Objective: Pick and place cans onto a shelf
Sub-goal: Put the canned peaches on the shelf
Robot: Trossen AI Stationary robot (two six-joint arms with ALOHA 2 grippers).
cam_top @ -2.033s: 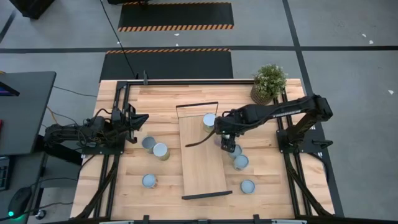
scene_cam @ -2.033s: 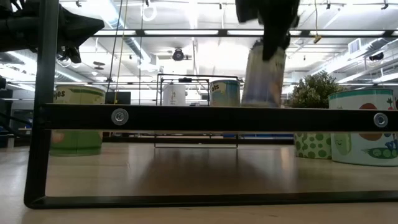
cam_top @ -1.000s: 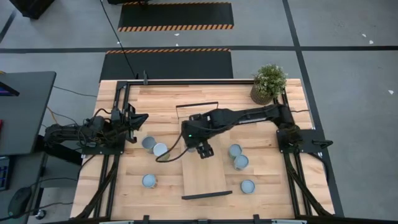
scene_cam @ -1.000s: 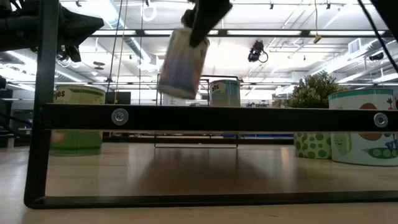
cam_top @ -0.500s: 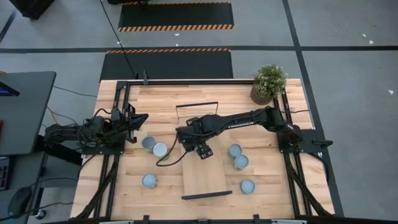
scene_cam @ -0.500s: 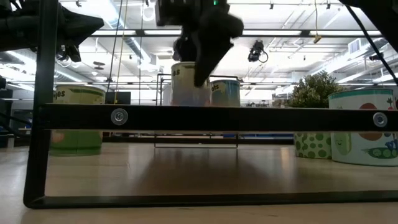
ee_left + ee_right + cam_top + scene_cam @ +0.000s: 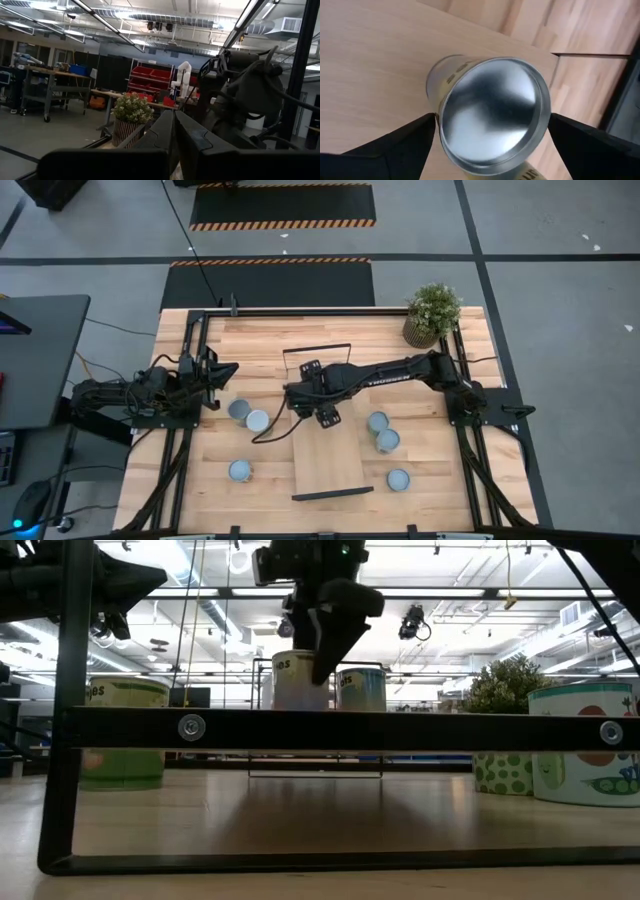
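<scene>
overhead, the right gripper (image 7: 301, 393) hangs over the far left part of the shelf (image 7: 330, 455), while the left gripper (image 7: 225, 370) waits at the bench's left side, near loose cans (image 7: 248, 418). level across the bench, a can (image 7: 293, 680) stands on the shelf with dark fingers (image 7: 330, 640) just above it. from the right wrist, the fingers flank that can's shiny top (image 7: 492, 117), spread and seemingly clear of it. the left fingers (image 7: 172, 130) are pressed shut. placing looks finished; next calls for lifting straight clear, then fetching another can.
</scene>
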